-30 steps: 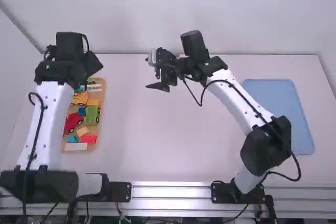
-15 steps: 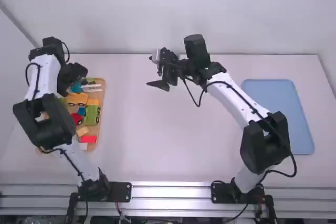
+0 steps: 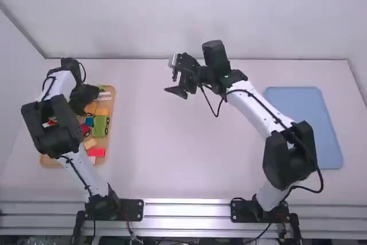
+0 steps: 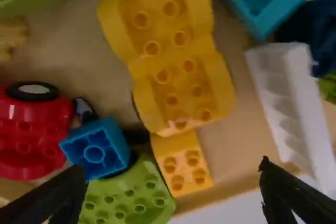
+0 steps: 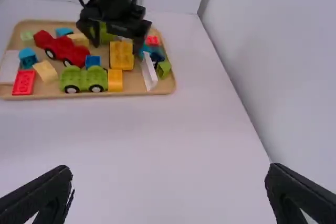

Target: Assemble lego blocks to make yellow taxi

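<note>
The yellow car body (image 4: 168,51) lies toward the far edge of the tray (image 3: 50,162), right beside an orange block (image 4: 181,167). Above hangs the left gripper (image 3: 83,98), fingers wide apart. The right gripper (image 3: 173,76), also spread wide, hovers nearer the desk's (image 3: 172,153) far edge than its near one.

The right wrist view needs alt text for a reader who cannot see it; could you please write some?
The left end effector hangs over a tan tray of colourful toy blocks on a white table; among them lie a red car, a green car and a yellow piece. Nearer, the right end effector stands open.
</note>
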You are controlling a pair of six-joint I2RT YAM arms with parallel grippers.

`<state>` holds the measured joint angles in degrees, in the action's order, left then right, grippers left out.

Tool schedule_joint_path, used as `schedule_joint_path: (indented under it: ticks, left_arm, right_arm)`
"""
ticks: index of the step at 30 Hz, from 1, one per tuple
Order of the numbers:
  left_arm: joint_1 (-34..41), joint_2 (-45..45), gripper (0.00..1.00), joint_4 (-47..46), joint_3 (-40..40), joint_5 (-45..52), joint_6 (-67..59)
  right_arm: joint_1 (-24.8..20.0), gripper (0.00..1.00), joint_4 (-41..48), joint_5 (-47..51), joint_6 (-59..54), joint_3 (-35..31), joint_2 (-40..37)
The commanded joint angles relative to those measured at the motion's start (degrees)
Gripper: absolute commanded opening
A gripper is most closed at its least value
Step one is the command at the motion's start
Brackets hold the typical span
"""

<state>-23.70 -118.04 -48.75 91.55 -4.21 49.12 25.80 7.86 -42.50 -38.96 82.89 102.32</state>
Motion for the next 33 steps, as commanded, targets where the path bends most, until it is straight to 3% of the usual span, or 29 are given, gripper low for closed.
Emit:
schedule_joint_path:
  ticks: [1, 9, 17, 33]
  left_arm:
    - [-0.3, -0.9, 0.83, 1.4, -2.4, -2.9, 4.2]
    - [-0.3, -0.9, 0.72, 9.0, -7.0, -3.2, 5.8]
    - [-0.3, -0.9, 0.8, 10.4, -7.3, -5.5, 8.8]
    - [-1.4, -1.2, 0.84, 12.8, -7.3, -4.2, 9.7]
  right_arm:
    - [-0.9, 0.98, 0.0, 0.3, 0.6, -0.2, 0.7]
    - [-2.1, 0.98, 0.1, 0.3, 1.5, -0.2, 0.7]
    - [-2.2, 0.98, -4.5, 0.3, 1.5, -3.2, 0.7]
    - [-2.1, 0.98, -4.9, 0.3, 1.5, -3.9, 0.7]
